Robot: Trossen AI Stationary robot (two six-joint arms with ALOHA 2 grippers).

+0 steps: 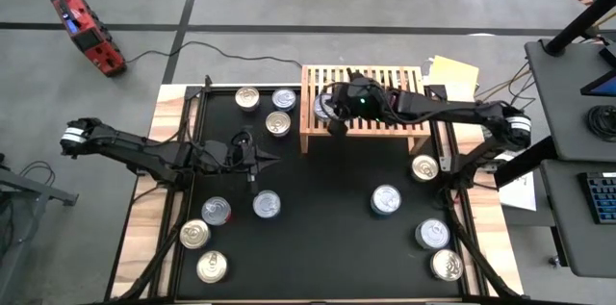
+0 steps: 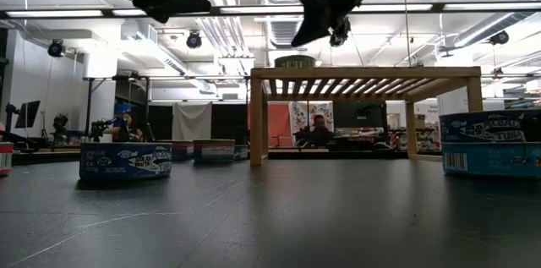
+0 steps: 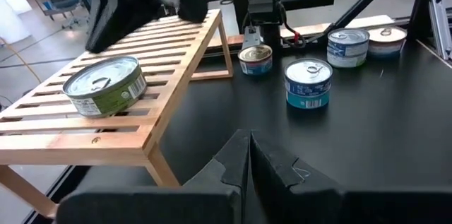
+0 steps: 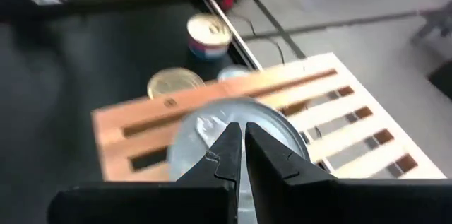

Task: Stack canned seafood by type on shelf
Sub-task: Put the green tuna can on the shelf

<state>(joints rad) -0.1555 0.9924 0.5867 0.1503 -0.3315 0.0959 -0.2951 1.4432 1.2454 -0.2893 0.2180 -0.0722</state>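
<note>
Black mat [image 1: 318, 190] carries scattered tins; one tin [image 3: 104, 85] sits on the shelf [image 1: 385, 122]. Right gripper [image 1: 336, 124] hovers above it, fingers together, empty. Left gripper [image 1: 252, 178] likewise closed, empty. Tins appear rigid, slick-sided; grip across the rim.

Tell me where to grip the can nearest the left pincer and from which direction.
Grip the can across its round side wall, coming straight down from above. It sits flat, lid up, on the black mat, clear of its neighbour, so fingers fit either side. The left pincer hovers just behind it.
</note>
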